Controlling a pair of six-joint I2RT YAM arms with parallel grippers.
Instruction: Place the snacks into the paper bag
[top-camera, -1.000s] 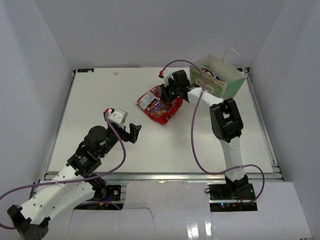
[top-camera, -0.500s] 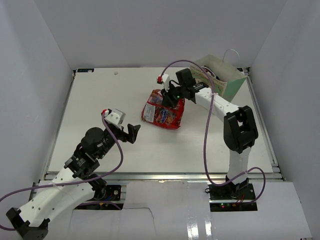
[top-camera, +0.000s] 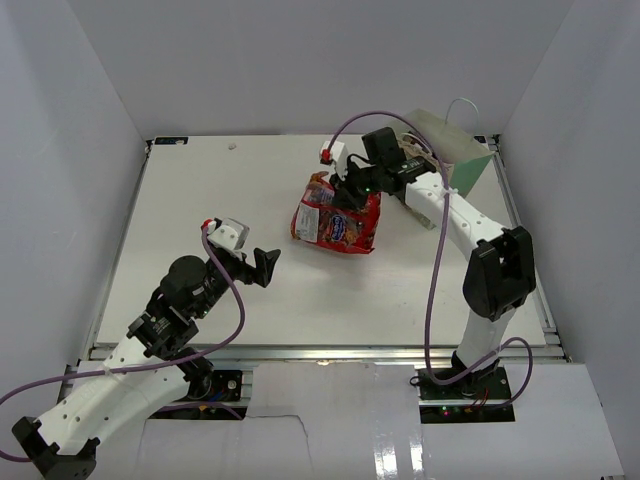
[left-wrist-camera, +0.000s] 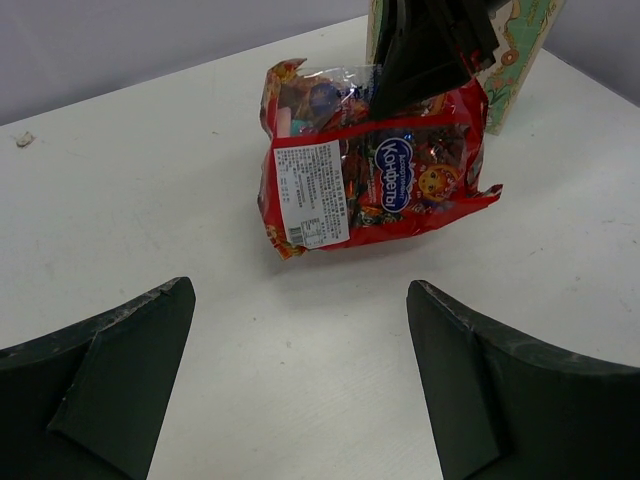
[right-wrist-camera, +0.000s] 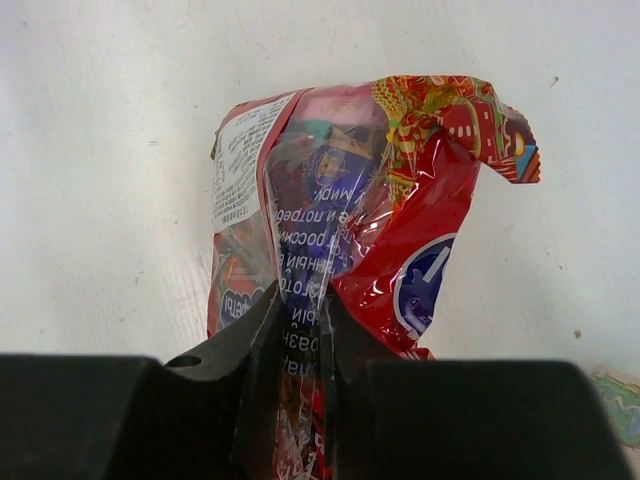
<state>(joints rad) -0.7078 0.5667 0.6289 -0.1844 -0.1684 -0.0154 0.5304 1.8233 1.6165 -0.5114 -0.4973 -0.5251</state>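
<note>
right tool (top-camera: 352, 190) closed on top edge of red candy bag (top-camera: 338, 220), paper bag (top-camera: 470, 165) at 2 o'clock, left tool (top-camera: 264, 266) wide open, empty, at 7 o'clock

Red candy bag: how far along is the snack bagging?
Done: no other snacks in view; the inside of the pale green paper gift bag is hidden. In hand: the right pincer is shut on the top edge of the large red crinkly candy bag, short of the paper bag. To do: get it in, let go. The left pincer is open, idle.
</note>
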